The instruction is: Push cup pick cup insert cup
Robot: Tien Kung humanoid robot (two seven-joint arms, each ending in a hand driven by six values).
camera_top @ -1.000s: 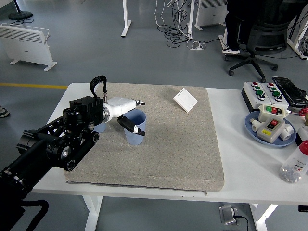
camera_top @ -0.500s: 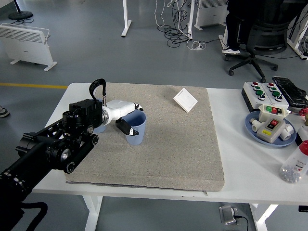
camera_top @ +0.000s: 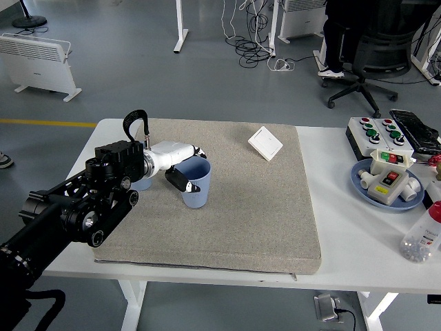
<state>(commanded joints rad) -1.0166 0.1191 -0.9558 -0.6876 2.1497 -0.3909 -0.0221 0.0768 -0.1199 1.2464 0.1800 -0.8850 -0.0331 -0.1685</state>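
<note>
The left hand (camera_top: 180, 164) is clamped on the rim of an upright blue cup (camera_top: 196, 183) on the mat (camera_top: 255, 207).

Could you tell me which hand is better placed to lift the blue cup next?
The left hand: it grips the blue cup on the grey mat. No right arm shows.

Left of frame centre: left hand (camera_top: 180, 165) closed around blue cup (camera_top: 196, 183), thumb across its near wall, fingers behind the rim. Cup upright on grey mat (camera_top: 227, 221). Second blue cup (camera_top: 142, 183) just left, mostly hidden behind the wrist. Upper centre of mat: white switch plate (camera_top: 265, 143), lying flat. Right edge: button box (camera_top: 375, 132), blue plate (camera_top: 386, 183) with white parts, clear bottle (camera_top: 422, 235) at lower right. All on white table (camera_top: 344, 227).
</note>
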